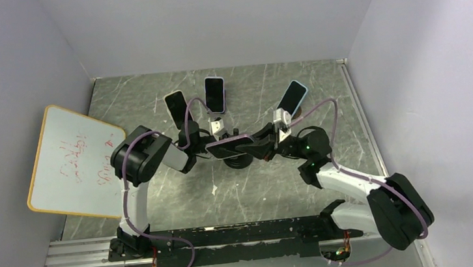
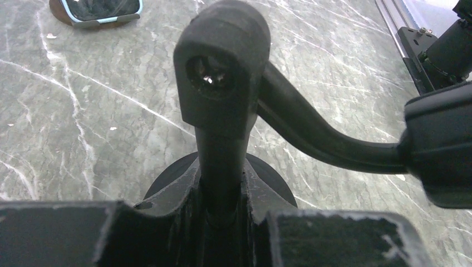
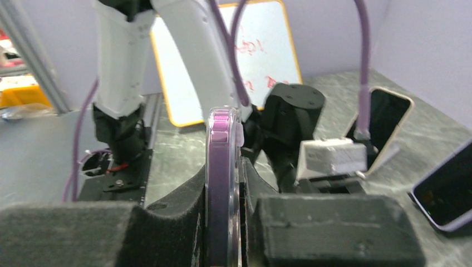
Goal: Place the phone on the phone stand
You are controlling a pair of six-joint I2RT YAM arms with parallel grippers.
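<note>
Phone [image 1: 227, 149] at centre of top view, tilted up on its long edge, pinched by right jaws just above phone stand [image 1: 238, 162]. Left jaws alongside from left, their grip hidden here. Other phones [image 1: 215, 94] propped across upper half of surface [image 1: 162, 206]; whiteboard [image 1: 73, 161] at left.

Left wrist view: left jaws pressed on stem [image 2: 222, 161] of stand at bottom centre, round base [image 2: 273, 181] behind, curved arm [image 2: 317, 133] running to a dark block at right edge, probably the cradle head. No task phone in frame. Stem grip legible only here.

Right wrist view: phone edge-on at centre, purple rim clamped between right jaws, not yet seated. Stand not identifiable; thin-edge grip legible only here.

Step judged in hand: bringing phone to cradle. For a clean result: brace stem firmly, tilt phone to match head, seat fully before release, avoid any sideways push.
</note>
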